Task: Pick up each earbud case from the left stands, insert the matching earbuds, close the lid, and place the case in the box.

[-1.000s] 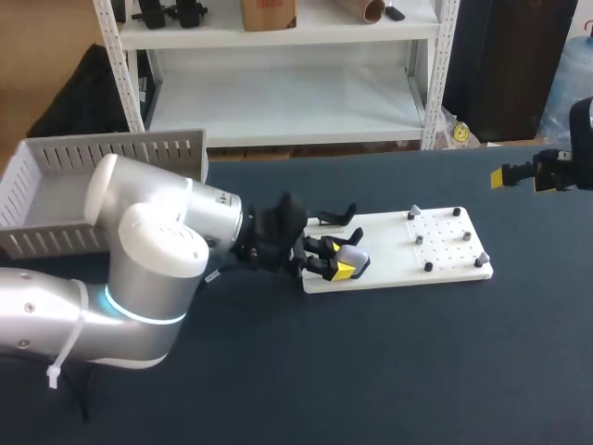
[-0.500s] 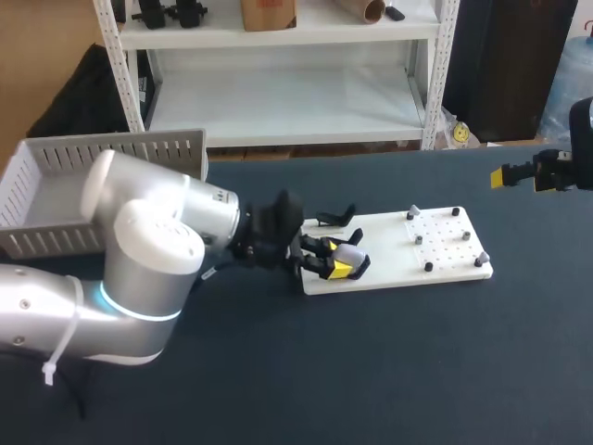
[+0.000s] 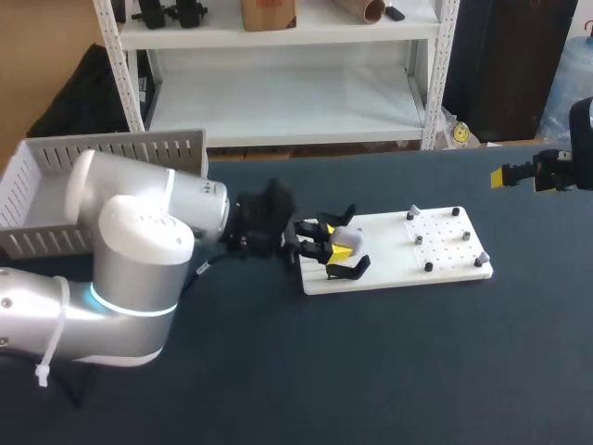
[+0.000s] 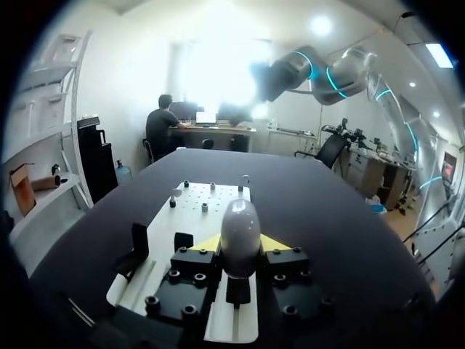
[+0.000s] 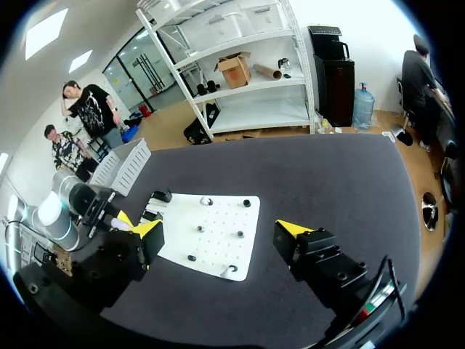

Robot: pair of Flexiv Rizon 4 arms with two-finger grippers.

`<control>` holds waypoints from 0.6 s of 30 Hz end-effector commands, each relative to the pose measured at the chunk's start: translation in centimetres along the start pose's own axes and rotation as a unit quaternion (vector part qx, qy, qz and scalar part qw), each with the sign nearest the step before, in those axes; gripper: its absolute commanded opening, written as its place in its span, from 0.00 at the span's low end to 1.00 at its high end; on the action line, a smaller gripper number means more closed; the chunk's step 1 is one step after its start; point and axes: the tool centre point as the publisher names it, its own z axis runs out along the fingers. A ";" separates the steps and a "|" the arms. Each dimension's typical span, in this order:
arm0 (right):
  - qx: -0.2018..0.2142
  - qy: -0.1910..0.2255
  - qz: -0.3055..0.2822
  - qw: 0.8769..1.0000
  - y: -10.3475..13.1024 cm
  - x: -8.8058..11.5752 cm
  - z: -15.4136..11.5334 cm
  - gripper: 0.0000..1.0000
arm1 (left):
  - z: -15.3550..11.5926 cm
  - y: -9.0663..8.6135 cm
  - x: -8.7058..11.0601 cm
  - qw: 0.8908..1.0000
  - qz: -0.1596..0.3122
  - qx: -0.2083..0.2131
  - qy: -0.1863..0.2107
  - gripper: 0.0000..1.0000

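Two yellow fingertips [image 4: 207, 243] of the left gripper [image 4: 240, 246] are pressed against opposite sides of a grey, egg-shaped earbud case [image 4: 240, 225]; the case is pinched between them. Directly under the fingers the near end of a white pegboard [image 4: 190, 218] is seen, with the case held just above it. A black stand [image 4: 138, 249] is noted just beside the fingers at the board's edge. A second black stand [image 3: 349, 269] is recorded in the head view on the fingers' other side. Small pegs [image 4: 204, 207] are seen further ahead of the fingers, on the board's far end. A grey slatted box [image 3: 102, 181] sits behind the left arm, well apart from the case.

Right gripper [image 5: 220, 228]: fingers are spread wide. It is held over the dark table [image 3: 417, 352], with the pegboard well ahead of the fingers.
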 end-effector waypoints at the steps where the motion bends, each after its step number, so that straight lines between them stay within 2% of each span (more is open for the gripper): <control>1: -0.001 0.000 0.000 1.000 -0.1 0.0 0.0 1.00 | -0.5 -0.4 -0.5 0.999 0.000 -0.025 -0.021 0.00; 7: -0.001 0.000 0.000 1.000 -0.1 0.0 0.0 1.00 | -0.7 0.3 -1.7 0.999 0.007 -0.044 -0.029 0.00; 18: 0.001 0.006 -0.026 1.000 7.1 2.7 1.1 1.00 | 0.0 2.8 -4.1 0.999 0.030 -0.036 -0.021 0.00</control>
